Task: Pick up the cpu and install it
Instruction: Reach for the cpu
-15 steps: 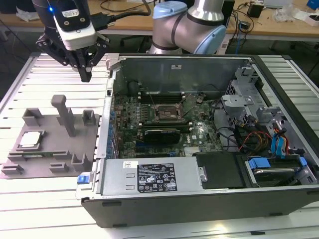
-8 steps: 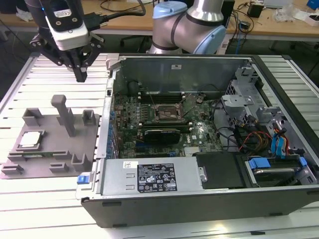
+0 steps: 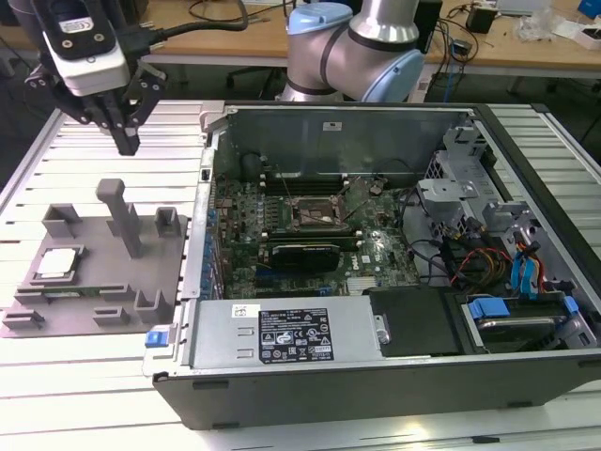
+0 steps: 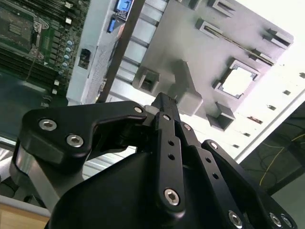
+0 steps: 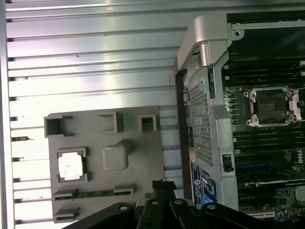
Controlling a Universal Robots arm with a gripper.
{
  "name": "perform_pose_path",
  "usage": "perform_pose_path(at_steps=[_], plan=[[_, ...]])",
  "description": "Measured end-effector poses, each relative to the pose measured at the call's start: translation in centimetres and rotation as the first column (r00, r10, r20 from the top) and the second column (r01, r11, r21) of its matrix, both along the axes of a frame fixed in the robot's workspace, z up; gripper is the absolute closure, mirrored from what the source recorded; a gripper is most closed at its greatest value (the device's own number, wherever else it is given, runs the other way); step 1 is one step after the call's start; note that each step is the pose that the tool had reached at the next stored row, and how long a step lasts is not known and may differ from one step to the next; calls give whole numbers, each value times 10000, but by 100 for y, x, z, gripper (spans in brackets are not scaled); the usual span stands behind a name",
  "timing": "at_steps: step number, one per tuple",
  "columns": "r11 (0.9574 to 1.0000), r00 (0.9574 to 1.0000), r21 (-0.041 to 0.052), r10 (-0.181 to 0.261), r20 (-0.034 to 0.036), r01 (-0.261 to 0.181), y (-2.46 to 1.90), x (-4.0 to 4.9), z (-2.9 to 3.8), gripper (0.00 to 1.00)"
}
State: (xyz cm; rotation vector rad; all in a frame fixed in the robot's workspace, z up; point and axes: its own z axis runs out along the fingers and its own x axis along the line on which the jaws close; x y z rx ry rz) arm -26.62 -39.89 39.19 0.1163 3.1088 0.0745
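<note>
The cpu (image 3: 56, 263) is a small pale silver square seated in a pocket of the grey fixture plate (image 3: 89, 282) on the exterior view's left. Both wrist views show the cpu (image 4: 238, 81) (image 5: 70, 166) lying flat in that pocket. My gripper (image 3: 126, 141) hangs high above the plate's back edge, well clear of the chip, with its black fingers (image 4: 164, 107) drawn together and nothing between them. The dark square socket (image 3: 315, 214) with its metal frame sits open on the motherboard inside the computer case (image 3: 394, 366).
A tall grey post (image 3: 122, 216) and several small blocks rise from the fixture plate near the gripper. The open case's metal side wall (image 5: 205, 95) stands between plate and motherboard. A long black card (image 3: 305, 254), cables and drive bays crowd the case interior.
</note>
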Motion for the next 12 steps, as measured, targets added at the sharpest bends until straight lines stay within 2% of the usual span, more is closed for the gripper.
perform_pose_path(at_steps=[4,6,12], plan=[[10000,10000,0,-1,4,1,0,-134,-8,89],[10000,10000,1,-1,4,1,0,-169,-18,89],[10000,10000,1,-2,3,2,-2,-354,-78,89]])
